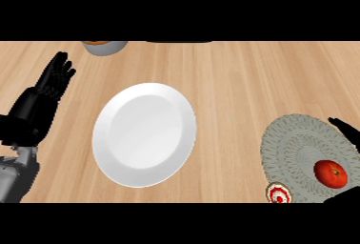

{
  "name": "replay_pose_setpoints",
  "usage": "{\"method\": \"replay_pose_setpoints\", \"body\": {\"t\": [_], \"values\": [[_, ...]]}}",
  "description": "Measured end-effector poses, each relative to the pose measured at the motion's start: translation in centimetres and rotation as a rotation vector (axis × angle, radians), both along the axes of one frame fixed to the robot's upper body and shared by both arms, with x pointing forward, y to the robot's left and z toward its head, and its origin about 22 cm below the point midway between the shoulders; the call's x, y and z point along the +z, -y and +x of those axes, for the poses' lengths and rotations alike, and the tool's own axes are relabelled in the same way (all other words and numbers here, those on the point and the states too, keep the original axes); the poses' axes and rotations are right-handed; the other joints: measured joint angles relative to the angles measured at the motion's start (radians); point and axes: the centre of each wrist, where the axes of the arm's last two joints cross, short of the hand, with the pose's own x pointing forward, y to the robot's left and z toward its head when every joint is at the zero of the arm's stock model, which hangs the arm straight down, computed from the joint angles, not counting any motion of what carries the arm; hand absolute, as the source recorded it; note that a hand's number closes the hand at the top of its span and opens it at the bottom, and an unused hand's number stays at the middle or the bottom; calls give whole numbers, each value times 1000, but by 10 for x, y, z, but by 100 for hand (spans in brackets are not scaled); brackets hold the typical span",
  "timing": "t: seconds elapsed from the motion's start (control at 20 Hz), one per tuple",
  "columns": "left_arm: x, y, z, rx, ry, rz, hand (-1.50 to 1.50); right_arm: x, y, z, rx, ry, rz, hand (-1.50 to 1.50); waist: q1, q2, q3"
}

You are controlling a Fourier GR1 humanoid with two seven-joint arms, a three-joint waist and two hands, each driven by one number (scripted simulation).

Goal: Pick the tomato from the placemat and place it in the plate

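A red tomato (331, 173) lies on the round grey woven placemat (299, 152) at the right edge of the head view. The white plate (144, 134) sits on the wooden counter left of centre, with nothing on it. My right hand (346, 131) shows only as black fingers at the right edge, just above the tomato and apart from it, fingers straight. My left hand (51, 81) rests open at the far left with its fingers pointing up, well left of the plate.
A grey bowl (105, 46) with something orange inside stands at the top edge, left of centre. A small red-and-white round object (279, 194) lies at the placemat's lower left edge. A dark object (179, 41) sits at the top centre.
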Motion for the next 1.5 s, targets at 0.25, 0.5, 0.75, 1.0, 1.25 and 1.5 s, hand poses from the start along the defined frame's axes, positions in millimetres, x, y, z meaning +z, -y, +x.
{"method": "replay_pose_setpoints", "body": {"t": [0.25, 0.5, 0.75, 1.0, 1.25, 1.5], "values": [[2, 0, 7, 0, 4, -3, 0, 7, -10, 8, -24, -131, -54, -150, 0, 1, 2], [0, 0, 4, 5, 1, -6, 0, -2, -8, 15, -63, -170, -117, -150, 0, 0, 4], [0, 8, -1, 1, 2, -2, 0, -18, -4, 22, -107, -236, -173, -150, 0, 0, 4], [0, 0, 1, 6, 0, -7, 0, -39, 5, 19, -133, -280, -191, -150, -3, 0, 4], [-3, 5, 4, 5, 1, -9, 0, -59, 15, 24, -137, -305, -180, -150, -3, 0, 4], [-8, 1, 1, 5, 0, -5, 0, -73, 18, 20, -131, -344, -167, -150, -3, 0, 4]]}}
